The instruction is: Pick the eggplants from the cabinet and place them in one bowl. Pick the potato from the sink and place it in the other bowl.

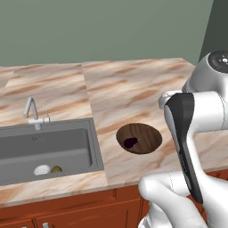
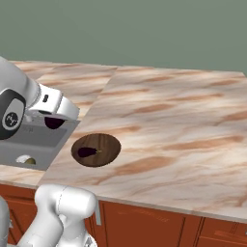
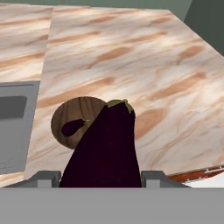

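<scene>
My gripper [image 3: 100,178] is shut on a dark purple eggplant [image 3: 105,148], which points away from the hand with its green cap at the far end. From the right base the gripper [image 2: 54,120] hangs above the sink's right edge, and the held eggplant [image 2: 54,122] peeks out below the hand. A second eggplant [image 1: 130,142] lies in the wide, dark wooden bowl [image 1: 147,136] on the counter right of the sink [image 1: 44,147]. The potato [image 1: 56,169] rests on the sink floor near its front. The other bowl is out of view.
A small white round object [image 1: 42,169] lies beside the potato. A slim silver faucet [image 1: 32,111] stands behind the basin. Marble counter [image 2: 183,135] stretches wide to the right of the bowl. Reddish-brown cupboard fronts [image 2: 159,222] run below the counter's front edge.
</scene>
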You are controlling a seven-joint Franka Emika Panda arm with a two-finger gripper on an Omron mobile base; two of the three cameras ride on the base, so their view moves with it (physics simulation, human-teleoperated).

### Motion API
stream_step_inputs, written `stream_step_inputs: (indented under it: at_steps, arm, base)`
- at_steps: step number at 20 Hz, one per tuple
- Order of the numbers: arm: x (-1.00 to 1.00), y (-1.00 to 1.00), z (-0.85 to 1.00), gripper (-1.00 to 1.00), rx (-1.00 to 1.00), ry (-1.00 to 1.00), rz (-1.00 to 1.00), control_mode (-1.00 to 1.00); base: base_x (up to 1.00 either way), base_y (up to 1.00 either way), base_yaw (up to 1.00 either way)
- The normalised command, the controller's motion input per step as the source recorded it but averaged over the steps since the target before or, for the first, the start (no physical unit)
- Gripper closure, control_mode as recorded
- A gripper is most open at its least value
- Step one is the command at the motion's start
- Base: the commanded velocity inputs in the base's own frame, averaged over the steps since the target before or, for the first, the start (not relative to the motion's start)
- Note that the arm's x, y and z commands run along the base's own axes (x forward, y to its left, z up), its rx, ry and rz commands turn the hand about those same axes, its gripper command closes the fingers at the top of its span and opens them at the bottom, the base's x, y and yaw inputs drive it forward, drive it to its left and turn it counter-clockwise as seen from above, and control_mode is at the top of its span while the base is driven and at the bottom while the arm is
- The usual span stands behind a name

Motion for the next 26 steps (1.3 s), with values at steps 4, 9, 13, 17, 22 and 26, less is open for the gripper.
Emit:
stream_step_inputs:
  at_steps: [4, 9, 13, 17, 22, 26]
  arm:
    - [0.00, 0.00, 0.00, 1.00, 0.00, 0.00, 0.00, 1.00]
    - [0.00, 0.00, 0.00, 1.00, 0.00, 0.00, 0.00, 1.00]
    - [0.00, 0.00, 0.00, 1.00, 0.00, 0.00, 0.00, 1.00]
    - [0.00, 0.00, 0.00, 1.00, 0.00, 0.00, 0.00, 1.00]
    - [0.11, 0.10, 0.05, 1.00, 0.00, 0.00, 0.01, -1.00]
    - [0.21, 0.21, 0.04, 1.00, 0.02, 0.03, 0.03, -1.00]
  base:
    - [0.06, 0.00, -0.01]
    - [0.00, 0.00, 0.00]
    - [0.00, 0.00, 0.00]
    - [0.00, 0.01, 0.00]
    - [0.00, 0.00, 0.00]
    - [0.00, 0.00, 0.00]
